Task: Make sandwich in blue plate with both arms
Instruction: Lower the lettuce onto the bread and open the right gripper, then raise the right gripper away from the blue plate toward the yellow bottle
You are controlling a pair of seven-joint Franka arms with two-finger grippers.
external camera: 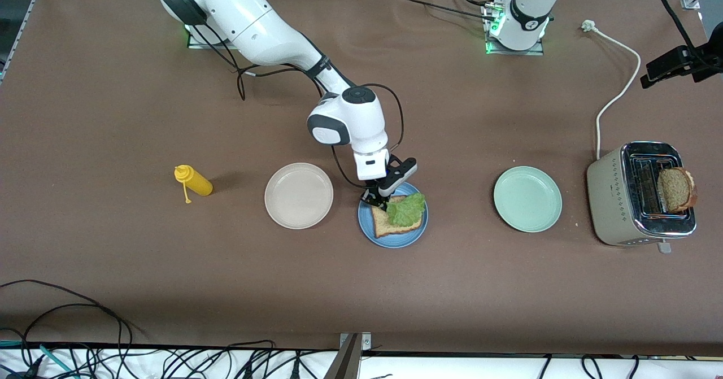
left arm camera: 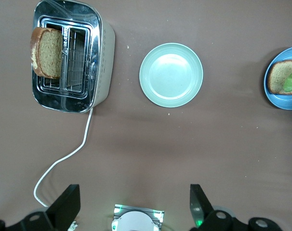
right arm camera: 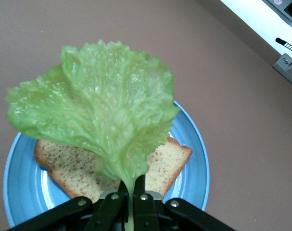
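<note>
While the right gripper [right arm camera: 129,196] hangs over the blue plate [external camera: 377,233], its fingers are pressed together on the stem end of a ruffled green lettuce leaf [right arm camera: 102,120], which fans out above 1 slice of wholegrain bread [right arm camera: 73,171] lying flat on that plate. The plate sits between a beige-white plate [external camera: 299,195] and a pale green plate [external camera: 527,199]. A 2nd bread slice [external camera: 675,190] stands upright in a slot of the silver toaster [external camera: 615,198] at the left arm's end of the table. The left gripper [left arm camera: 131,204] waits high above the table near its own base, fingers spread wide and empty. The leaf looks thin, light and floppy, likely to droop, fold or cling to a finger on release, so the stem pinch suits it and it should be laid low onto the bread. The toasted slice seems stiff but crumbly; its exposed top edge, pinched across the flat faces, is probably the best hold. A yellow squeeze bottle [external camera: 195,181] lies toward the right arm's end.
</note>
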